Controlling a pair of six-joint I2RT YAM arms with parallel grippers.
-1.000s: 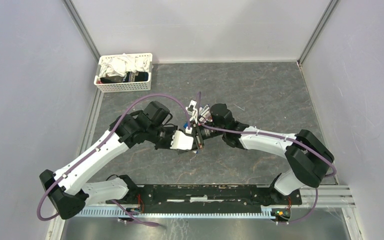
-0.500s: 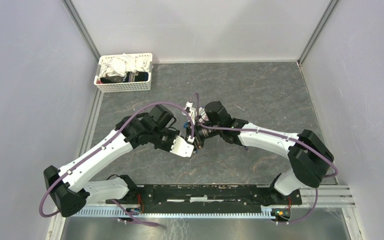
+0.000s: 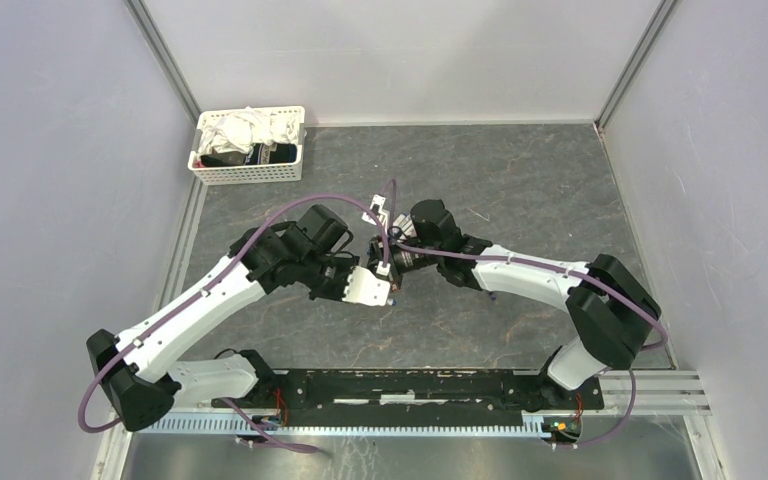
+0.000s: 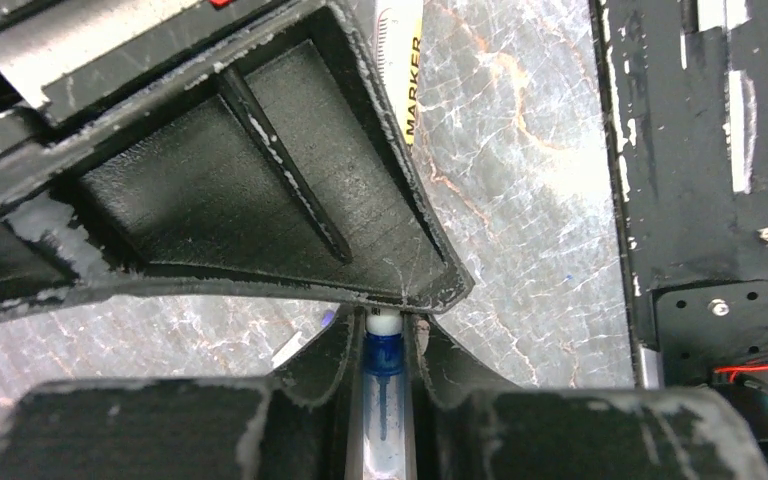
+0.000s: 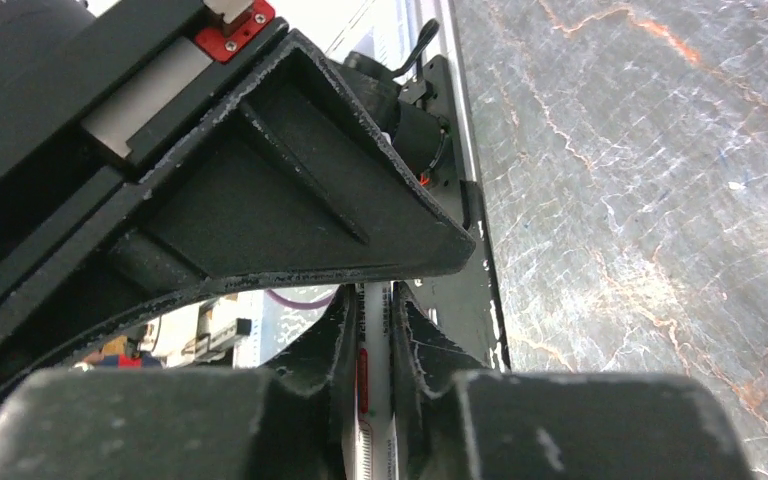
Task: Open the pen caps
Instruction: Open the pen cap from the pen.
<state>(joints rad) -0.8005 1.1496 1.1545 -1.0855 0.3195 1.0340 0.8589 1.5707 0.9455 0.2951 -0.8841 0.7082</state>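
My two grippers meet tip to tip over the middle of the table, on one pen. In the left wrist view my left gripper (image 4: 384, 345) is shut on the translucent blue pen cap (image 4: 383, 365). The white end of the pen (image 4: 384, 322) pokes out of the cap against the right gripper's black body. A printed stretch of the barrel (image 4: 407, 90) shows beyond that body. In the right wrist view my right gripper (image 5: 372, 335) is shut on the white barrel of the pen (image 5: 374, 380). From above, the left gripper (image 3: 391, 290) and right gripper (image 3: 397, 264) hide the pen.
A white slatted basket (image 3: 249, 175) of cloths stands at the back left corner. The black mounting rail (image 3: 410, 385) runs along the near edge and also fills the right side of the left wrist view as the rail (image 4: 700, 150). A small purple-and-white bit (image 4: 326, 318) lies on the table under the grippers.
The joined grippers stayed together over the middle. They dipped slightly toward the near side, then came back up a little. The pen is still held between them.
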